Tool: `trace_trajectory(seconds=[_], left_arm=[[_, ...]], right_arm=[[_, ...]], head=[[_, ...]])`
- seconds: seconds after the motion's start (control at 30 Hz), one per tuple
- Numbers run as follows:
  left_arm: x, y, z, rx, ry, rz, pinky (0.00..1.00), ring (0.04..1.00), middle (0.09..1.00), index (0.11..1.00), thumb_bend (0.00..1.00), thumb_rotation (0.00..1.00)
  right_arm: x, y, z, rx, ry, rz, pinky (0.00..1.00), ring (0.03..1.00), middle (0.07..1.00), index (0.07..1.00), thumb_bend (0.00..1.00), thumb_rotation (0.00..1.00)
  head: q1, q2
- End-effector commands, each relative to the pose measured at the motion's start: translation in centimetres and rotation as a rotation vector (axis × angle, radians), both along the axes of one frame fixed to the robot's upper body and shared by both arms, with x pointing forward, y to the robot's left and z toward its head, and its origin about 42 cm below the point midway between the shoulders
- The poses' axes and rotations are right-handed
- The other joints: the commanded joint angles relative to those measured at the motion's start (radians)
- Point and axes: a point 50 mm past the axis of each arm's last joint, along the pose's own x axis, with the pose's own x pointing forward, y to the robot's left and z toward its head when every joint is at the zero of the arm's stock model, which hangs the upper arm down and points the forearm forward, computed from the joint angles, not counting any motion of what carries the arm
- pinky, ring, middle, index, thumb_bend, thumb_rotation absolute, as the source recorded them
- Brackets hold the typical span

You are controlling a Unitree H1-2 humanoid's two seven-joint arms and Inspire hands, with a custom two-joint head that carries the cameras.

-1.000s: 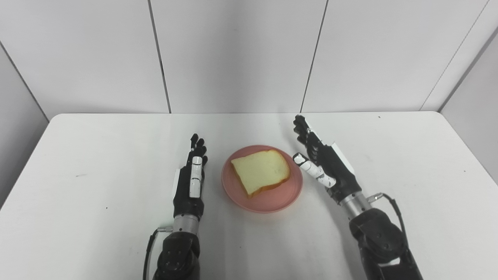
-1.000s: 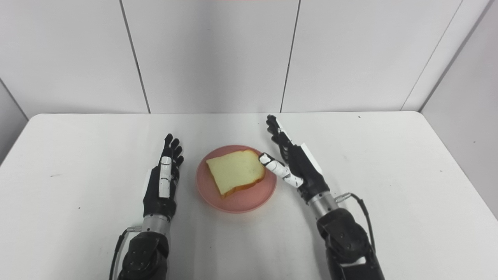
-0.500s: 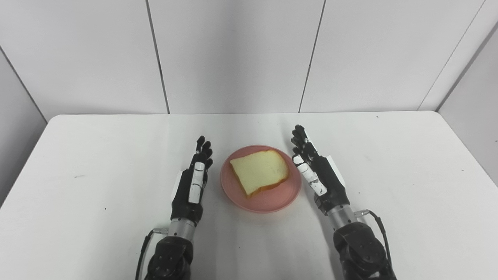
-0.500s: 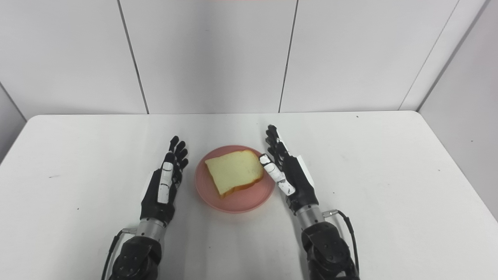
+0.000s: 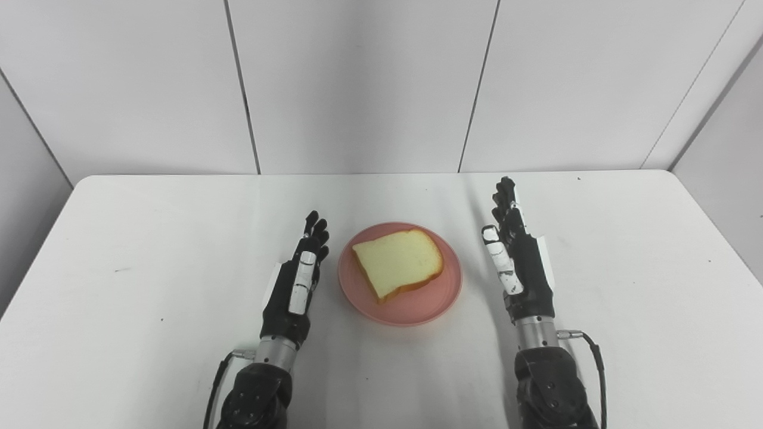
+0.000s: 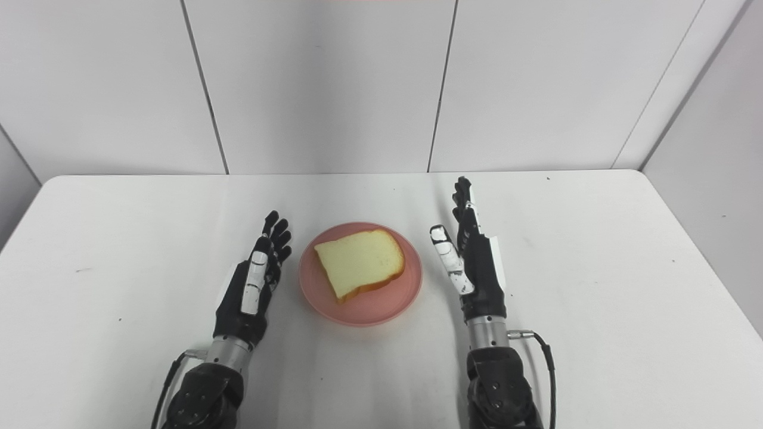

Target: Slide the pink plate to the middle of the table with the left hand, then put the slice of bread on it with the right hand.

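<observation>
The pink plate (image 5: 417,304) sits near the middle of the white table (image 5: 149,238). The slice of bread (image 5: 398,262), pale with a brown crust, lies flat on it. My left hand (image 5: 295,283) rests just left of the plate, open, fingers straight, holding nothing, apart from the rim. My right hand (image 5: 518,262) stands to the right of the plate, open and empty, fingers pointing away from me, with a clear gap to the plate. In the right eye view the plate (image 6: 381,310), bread (image 6: 359,260), left hand (image 6: 253,286) and right hand (image 6: 474,262) stand the same way.
White wall panels (image 5: 357,83) rise behind the table's far edge. The table's right edge (image 5: 724,229) runs close to a grey side wall. A few small dark specks mark the tabletop.
My right hand has drawn back from the bread and plate and moved to the right, fingers straightened. The left hand has shifted slightly. The bread and plate have stayed put.
</observation>
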Motion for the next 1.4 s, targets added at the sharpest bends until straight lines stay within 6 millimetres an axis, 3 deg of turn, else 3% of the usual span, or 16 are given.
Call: trace_trajectory(seconds=[0.0, 0.2, 0.6, 0.93, 1.37], left_arm=[[-0.4, 0.6, -0.5, -0.01, -0.006, 0.009, 1.0, 1.0, 1.0, 1.0, 0.75, 1.0], [-0.4, 0.5, -0.6, -0.021, -0.006, 0.024, 1.0, 1.0, 1.0, 1.0, 0.73, 1.0], [-0.6, 0.1, 0.0, -0.036, -0.017, 0.085, 1.0, 1.0, 1.0, 1.0, 0.76, 1.0], [-1.2, -0.1, 0.3, -0.022, -0.03, 0.099, 1.0, 1.0, 1.0, 1.0, 0.74, 1.0], [-2.9, 0.2, -0.1, -0.02, 0.018, 0.053, 1.0, 1.0, 1.0, 1.0, 0.71, 1.0]], right_arm=[[0.3, 0.4, 0.8, 0.02, -0.036, -0.013, 1.0, 1.0, 1.0, 1.0, 0.66, 0.88], [0.2, 0.5, 0.2, 0.037, -0.007, -0.015, 1.0, 1.0, 1.0, 1.0, 0.63, 0.88], [-1.1, 0.7, -1.6, 0.073, 0.149, 0.079, 1.0, 1.0, 1.0, 1.0, 0.68, 0.84], [-2.3, 0.0, -1.4, 0.087, 0.152, 0.097, 1.0, 1.0, 1.0, 1.0, 0.67, 0.85], [-2.2, -0.3, -0.6, 0.101, 0.108, 0.076, 1.0, 1.0, 1.0, 1.0, 0.68, 0.87]], head=[[0.003, 0.002], [0.012, 0.005], [0.023, 0.011], [0.028, 0.012], [0.032, 0.029]])
